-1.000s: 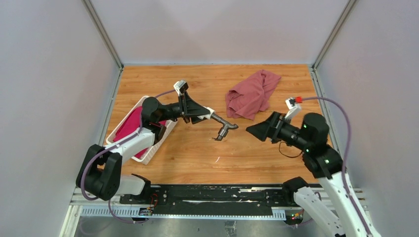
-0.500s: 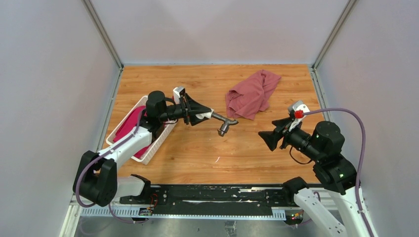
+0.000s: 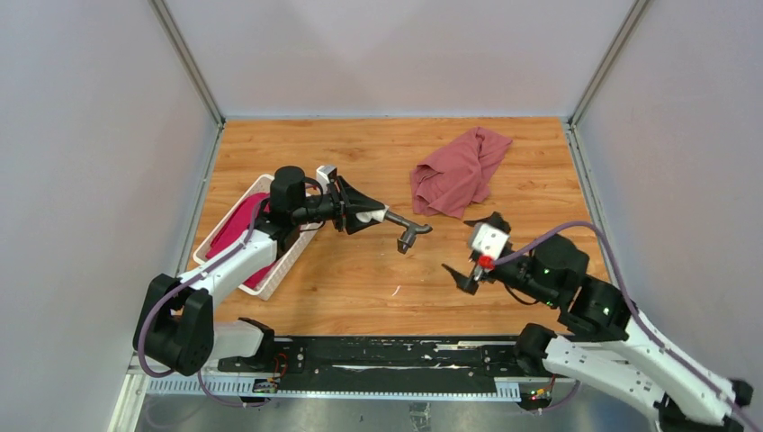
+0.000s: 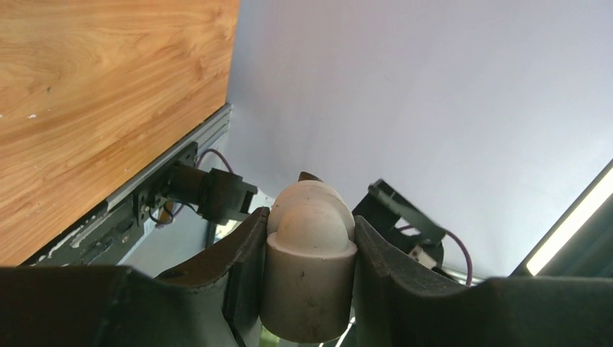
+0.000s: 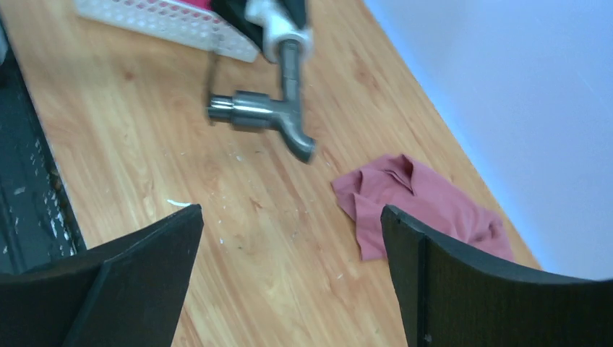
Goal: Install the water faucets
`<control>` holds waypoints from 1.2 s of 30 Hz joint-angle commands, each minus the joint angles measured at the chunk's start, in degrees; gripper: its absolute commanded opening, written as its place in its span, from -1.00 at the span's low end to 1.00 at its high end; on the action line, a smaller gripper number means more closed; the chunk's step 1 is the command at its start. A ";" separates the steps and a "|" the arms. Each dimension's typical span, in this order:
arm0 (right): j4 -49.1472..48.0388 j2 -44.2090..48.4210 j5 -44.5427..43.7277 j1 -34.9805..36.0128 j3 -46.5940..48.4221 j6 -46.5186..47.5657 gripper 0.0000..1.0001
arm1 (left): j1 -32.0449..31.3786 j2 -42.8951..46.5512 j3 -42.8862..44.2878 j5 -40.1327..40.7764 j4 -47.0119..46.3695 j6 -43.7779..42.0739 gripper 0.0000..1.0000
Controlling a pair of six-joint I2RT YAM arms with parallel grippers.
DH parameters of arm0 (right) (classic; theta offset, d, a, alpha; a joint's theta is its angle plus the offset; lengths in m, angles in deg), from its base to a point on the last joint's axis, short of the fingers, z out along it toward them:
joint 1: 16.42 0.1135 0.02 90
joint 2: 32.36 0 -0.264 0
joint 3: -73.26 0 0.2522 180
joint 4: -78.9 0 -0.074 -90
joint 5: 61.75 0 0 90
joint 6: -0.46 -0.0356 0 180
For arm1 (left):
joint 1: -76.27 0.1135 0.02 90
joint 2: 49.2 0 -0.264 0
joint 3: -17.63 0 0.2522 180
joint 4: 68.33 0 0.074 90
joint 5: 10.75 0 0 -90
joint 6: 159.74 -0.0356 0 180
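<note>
Mid-air, left end effector clamps white fitting (grey tap attached) — right end effector wide open.

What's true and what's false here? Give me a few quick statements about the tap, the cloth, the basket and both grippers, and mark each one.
1. The left gripper clamps the white fitting, with the grey tap sticking out of it. True.
2. The right gripper is shut on the tap. False: it is open and empty.
3. The red cloth lies in the basket. False: it lies on the table, well apart from the basket.
4. The basket holds magenta fabric. True.
</note>
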 commanded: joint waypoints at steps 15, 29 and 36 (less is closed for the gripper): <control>-44.61 -19.02 -51.99 32.89 -16.14 46.86 0.99 | 0.25 1.34 1.86 -2.21 -0.47 -0.76 -1.00; -51.19 -28.01 -48.21 28.41 -15.38 43.26 0.21 | 0.25 2.63 1.08 -3.87 -0.47 -1.85 -1.00; -41.03 -24.51 -42.06 27.59 -11.95 31.30 -0.60 | 0.25 2.83 1.54 -5.34 -0.47 -4.24 -1.00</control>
